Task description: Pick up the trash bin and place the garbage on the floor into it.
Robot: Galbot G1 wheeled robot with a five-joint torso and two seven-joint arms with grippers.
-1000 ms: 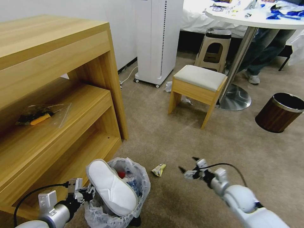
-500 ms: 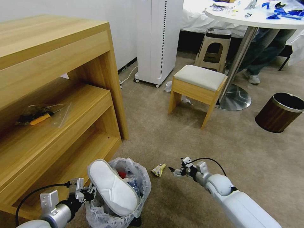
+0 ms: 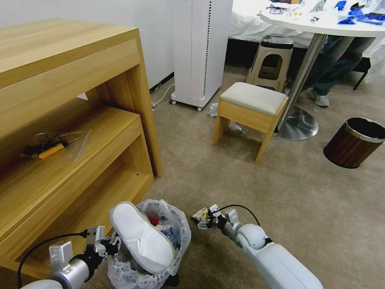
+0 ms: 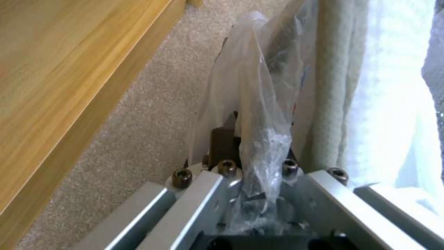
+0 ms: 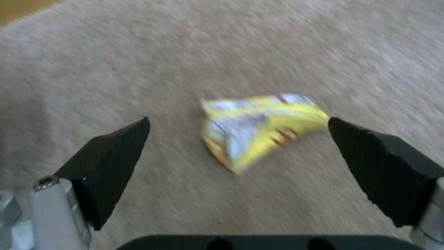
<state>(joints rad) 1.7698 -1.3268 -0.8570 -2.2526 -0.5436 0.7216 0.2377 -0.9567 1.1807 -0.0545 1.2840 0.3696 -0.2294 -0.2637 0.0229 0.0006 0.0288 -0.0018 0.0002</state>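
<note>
The trash bin point(image 3: 150, 245) is being held at its rim by the left gripper point(image 3: 105, 245), whose fingers are pinched on the rim and the plastic bag point(image 4: 259, 114) just beside the wooden shelf unit point(image 3: 72, 132). A white slipper point(image 3: 140, 237) is being carried in the bin, sticking out over its rim. Just beside the bin, on the floor point(image 3: 280, 188), the yellow wrapper point(image 5: 259, 128) is being framed by the right gripper point(image 3: 202, 218), its fingers spread wide on both sides of it.
</note>
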